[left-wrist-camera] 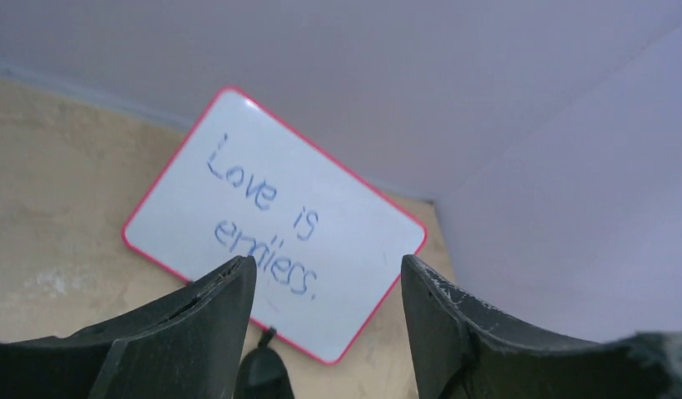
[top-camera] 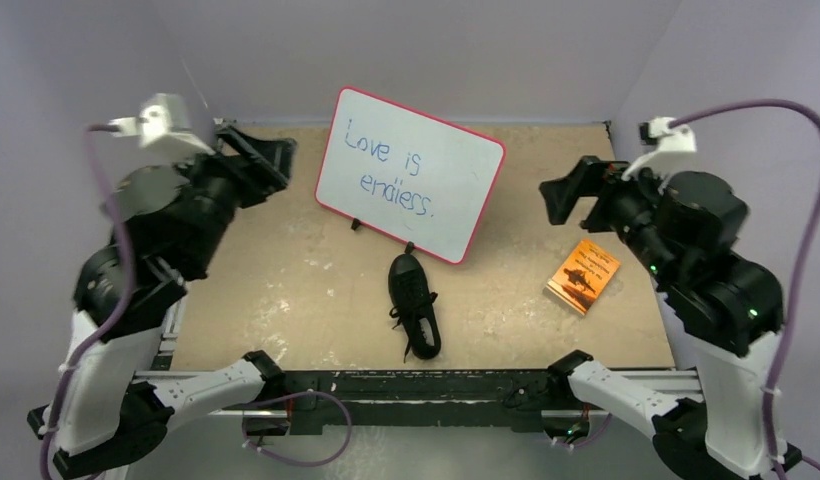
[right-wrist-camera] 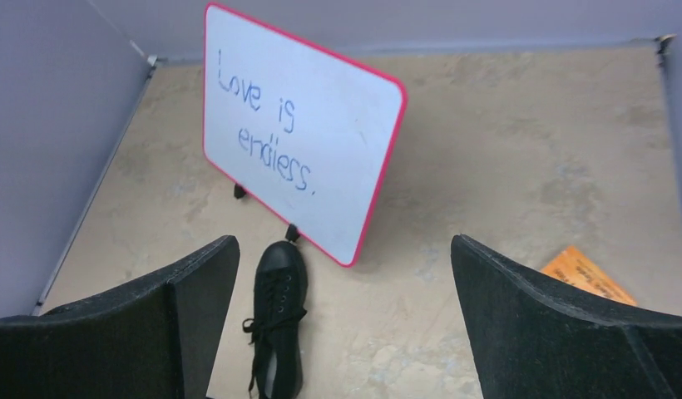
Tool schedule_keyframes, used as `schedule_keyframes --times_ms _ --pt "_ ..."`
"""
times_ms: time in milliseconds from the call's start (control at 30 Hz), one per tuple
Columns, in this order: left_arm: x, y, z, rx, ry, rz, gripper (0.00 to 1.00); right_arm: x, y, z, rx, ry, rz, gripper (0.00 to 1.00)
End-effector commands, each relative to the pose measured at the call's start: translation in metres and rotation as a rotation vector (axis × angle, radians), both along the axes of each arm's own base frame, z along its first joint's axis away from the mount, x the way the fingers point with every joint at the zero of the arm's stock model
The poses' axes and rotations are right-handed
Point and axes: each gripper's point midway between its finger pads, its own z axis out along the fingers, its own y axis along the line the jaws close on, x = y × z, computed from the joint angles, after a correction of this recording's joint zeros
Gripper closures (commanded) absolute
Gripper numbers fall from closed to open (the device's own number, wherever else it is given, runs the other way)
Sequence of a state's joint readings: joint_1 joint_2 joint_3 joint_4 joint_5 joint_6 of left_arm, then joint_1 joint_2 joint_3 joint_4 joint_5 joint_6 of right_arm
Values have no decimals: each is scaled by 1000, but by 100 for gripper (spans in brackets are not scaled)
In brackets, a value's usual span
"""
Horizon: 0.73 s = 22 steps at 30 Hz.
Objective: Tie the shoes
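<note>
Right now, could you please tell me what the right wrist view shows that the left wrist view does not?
Only the right wrist view shows the orange booklet, the laces on the sneaker and the open right gripper. Only the left wrist view shows the open left gripper. Both show the whiteboard reading "Love is endless" and the sneaker toe.

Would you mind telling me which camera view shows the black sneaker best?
The top external view: the sneaker lies whole and unobstructed there. The right wrist view shows toe and laces larger but crops the heel; the left wrist view catches only its toe tip at the bottom edge.
</note>
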State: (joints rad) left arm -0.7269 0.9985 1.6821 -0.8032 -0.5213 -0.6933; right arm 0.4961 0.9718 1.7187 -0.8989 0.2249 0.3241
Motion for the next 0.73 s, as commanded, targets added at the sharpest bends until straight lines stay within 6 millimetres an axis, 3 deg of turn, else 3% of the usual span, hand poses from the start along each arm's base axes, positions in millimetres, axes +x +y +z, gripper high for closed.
schedule_keyframes --times_ms 0,67,267,533,700 --pt "-14 48 36 147 -104 115 36 -25 -45 16 -92 -14 -132 1" --pt "-21 57 48 145 -138 128 35 -31 -51 32 -60 -63 -145 1" --pt "-32 79 55 149 -156 183 34 -41 -55 47 -17 -129 -148 1" --pt "-38 85 53 139 -149 190 34 -40 -56 50 -19 -148 -149 1" --pt "-37 84 54 137 -149 190 34 -31 -64 42 -32 -125 -223 1"
